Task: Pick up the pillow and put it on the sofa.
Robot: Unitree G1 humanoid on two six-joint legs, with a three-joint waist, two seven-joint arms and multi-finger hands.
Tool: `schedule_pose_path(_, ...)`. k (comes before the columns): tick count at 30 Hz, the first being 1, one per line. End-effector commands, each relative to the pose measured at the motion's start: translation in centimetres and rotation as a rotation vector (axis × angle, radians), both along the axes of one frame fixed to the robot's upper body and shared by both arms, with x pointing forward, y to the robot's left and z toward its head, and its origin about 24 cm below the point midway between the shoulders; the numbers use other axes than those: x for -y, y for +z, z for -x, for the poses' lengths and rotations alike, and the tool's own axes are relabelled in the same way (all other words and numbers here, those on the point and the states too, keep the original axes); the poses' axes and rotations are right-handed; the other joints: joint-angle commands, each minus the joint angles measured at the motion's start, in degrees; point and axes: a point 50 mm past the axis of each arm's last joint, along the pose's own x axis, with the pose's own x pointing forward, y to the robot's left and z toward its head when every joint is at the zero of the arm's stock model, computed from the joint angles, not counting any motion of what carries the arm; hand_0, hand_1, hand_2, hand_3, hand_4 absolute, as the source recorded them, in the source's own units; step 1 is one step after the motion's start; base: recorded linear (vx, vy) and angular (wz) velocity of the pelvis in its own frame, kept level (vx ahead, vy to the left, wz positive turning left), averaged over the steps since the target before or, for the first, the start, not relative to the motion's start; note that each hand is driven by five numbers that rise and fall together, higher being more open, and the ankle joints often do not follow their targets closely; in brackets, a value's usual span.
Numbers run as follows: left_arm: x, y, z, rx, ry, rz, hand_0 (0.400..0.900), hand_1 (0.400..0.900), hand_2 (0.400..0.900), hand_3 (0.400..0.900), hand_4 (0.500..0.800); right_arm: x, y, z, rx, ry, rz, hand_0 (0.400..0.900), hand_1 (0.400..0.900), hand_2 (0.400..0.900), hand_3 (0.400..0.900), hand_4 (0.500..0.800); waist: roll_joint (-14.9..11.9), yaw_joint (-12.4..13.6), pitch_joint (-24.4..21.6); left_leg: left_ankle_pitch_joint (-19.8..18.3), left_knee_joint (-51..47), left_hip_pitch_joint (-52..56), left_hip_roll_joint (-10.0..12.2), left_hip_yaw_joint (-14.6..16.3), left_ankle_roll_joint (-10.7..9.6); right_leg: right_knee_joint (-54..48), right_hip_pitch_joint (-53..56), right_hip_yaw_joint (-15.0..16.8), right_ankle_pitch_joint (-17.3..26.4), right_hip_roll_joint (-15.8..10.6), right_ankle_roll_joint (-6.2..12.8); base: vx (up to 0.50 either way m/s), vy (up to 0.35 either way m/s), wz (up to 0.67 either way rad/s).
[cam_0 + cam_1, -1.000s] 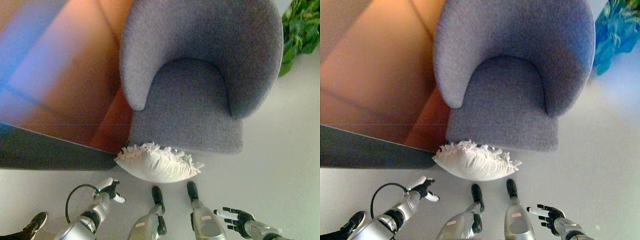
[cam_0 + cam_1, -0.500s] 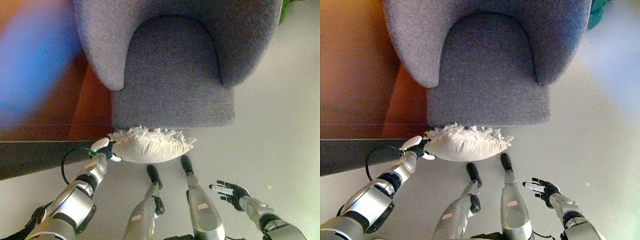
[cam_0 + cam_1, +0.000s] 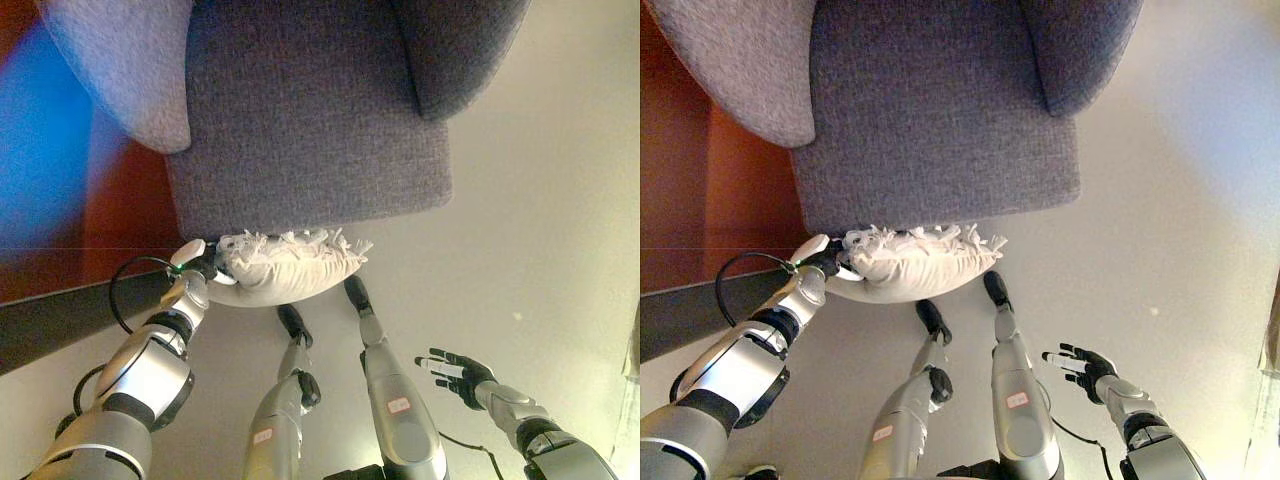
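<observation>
while right hand spreads, left hand touches pillow.

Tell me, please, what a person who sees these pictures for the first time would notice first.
The big grey sofa fills the upper half of the view. At the foot of its front lies a white fringed pillow on the pale floor. The left hand is at the pillow's left end, while the right hand hangs at the lower right, its fingers spread and holding nothing.
</observation>
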Motion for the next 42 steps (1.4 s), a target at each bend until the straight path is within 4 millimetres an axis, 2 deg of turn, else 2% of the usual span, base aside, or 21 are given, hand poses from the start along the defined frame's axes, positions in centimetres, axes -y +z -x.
schedule_pose_path(1, -3.7, 5.0, -0.9, 0.139, 0.126, -0.016, 0.900, 0.900, 0.900, 0.900, 0.800, 2.1, 0.5, 0.8, 0.000, -0.031, 0.040, 0.900, 0.900, 0.900, 0.900, 0.800, -1.9, -1.1, 0.7, 1.0, 2.0, -2.9, -0.7, 0.9, -5.2, 0.7, -6.3, 1.5, 4.3, 2.6, 1.82, -0.03, -0.052, 0.09)
schedule_pose_path(10, -3.3, 9.1, -2.4, 0.278, 0.162, 0.116, 0.900, 0.900, 0.900, 0.900, 0.800, 1.5, 0.9, -0.1, 0.051, -0.052, 0.020, 0.900, 0.900, 0.900, 0.900, 0.800, -1.9, -0.9, 0.7, 2.3, 1.9, -9.4, 0.0, 0.4, -5.8, 0.8, -12.0, 1.1, 4.9, 2.7, 2.05, -0.03, -0.046, 0.08)
schedule_pose_path(11, -3.2, 9.6, -2.6, 0.291, 0.153, 0.127, 0.551, 0.551, 0.551, 0.551, 0.591, 1.5, 0.9, -0.1, 0.054, -0.055, 0.018, 0.900, 0.900, 0.900, 0.900, 0.800, -1.9, -0.9, 0.7, 2.3, 1.8, -9.8, 0.1, 0.3, -5.9, 0.8, -12.4, 1.0, 4.9, 2.7, 2.09, -0.05, -0.066, 0.09)
schedule_pose_path(12, -3.0, 10.3, -2.8, 0.301, 0.134, 0.135, 0.400, 0.400, 0.400, 0.400, 0.500, 1.5, 0.9, -0.1, 0.059, -0.058, 0.015, 0.900, 0.900, 0.900, 0.900, 0.800, -1.9, -0.8, 0.7, 2.4, 1.8, -10.4, 0.1, 0.2, -5.8, 0.8, -12.9, 0.9, 4.9, 2.6, 2.11, -0.04, -0.059, 0.09)
schedule_pose_path(17, -1.8, 11.5, -3.5, 0.317, 0.083, 0.139, 0.400, 0.400, 0.400, 0.400, 0.500, 1.5, 0.8, 0.2, 0.068, -0.062, 0.008, 0.900, 0.900, 0.900, 0.900, 0.800, -1.6, -0.5, 0.7, 2.5, 1.0, -10.4, 0.2, -0.5, -6.0, 0.2, -12.8, 0.2, 4.9, 2.2, 2.31, -0.02, -0.050, 0.08)
schedule_pose_path(26, -0.9, 11.5, -3.8, 0.303, 0.045, 0.146, 0.400, 0.400, 0.400, 0.400, 0.500, 1.6, 1.2, -0.4, 0.090, -0.062, 0.004, 0.900, 0.900, 0.900, 0.900, 0.800, -1.2, -0.4, 0.7, 2.4, 0.6, -7.6, 0.2, -1.3, -6.4, -0.7, -10.2, -0.5, 5.0, 1.6, 2.30, -0.03, -0.026, 0.05)
schedule_pose_path(32, -0.2, 10.7, -3.8, 0.277, 0.016, 0.168, 0.400, 0.400, 0.400, 0.400, 0.500, 1.5, 1.0, -0.2, 0.084, -0.074, 0.000, 0.900, 0.900, 0.900, 0.900, 0.800, -0.8, -0.1, 0.7, 1.6, 0.5, -2.4, -0.3, -1.8, -6.2, -1.0, -5.4, -1.4, 4.7, 1.1, 2.21, -0.03, -0.020, 0.05)
schedule_pose_path(38, 0.5, 8.8, -3.5, 0.231, -0.039, 0.184, 0.400, 0.400, 0.400, 0.400, 0.500, 1.7, 0.7, 0.4, 0.064, -0.087, 0.005, 0.900, 0.900, 0.900, 0.900, 0.800, -0.6, 0.1, 0.7, 0.1, 0.7, 6.2, -1.1, -2.6, -5.9, -0.8, 2.8, -2.4, 3.7, 0.8, 2.15, 0.00, 0.000, 0.00)
schedule_pose_path(42, 0.8, 6.4, -2.7, 0.150, -0.096, 0.167, 0.400, 0.400, 0.400, 0.400, 0.500, 1.7, -0.3, 1.9, 0.023, -0.110, 0.000, 0.900, 0.900, 0.900, 0.900, 0.800, 0.1, 0.8, -3.0, -1.5, 0.6, 10.9, -1.6, -2.9, -5.6, -0.8, 7.2, -3.1, 2.5, 0.1, 2.36, 0.08, -0.028, 0.04)
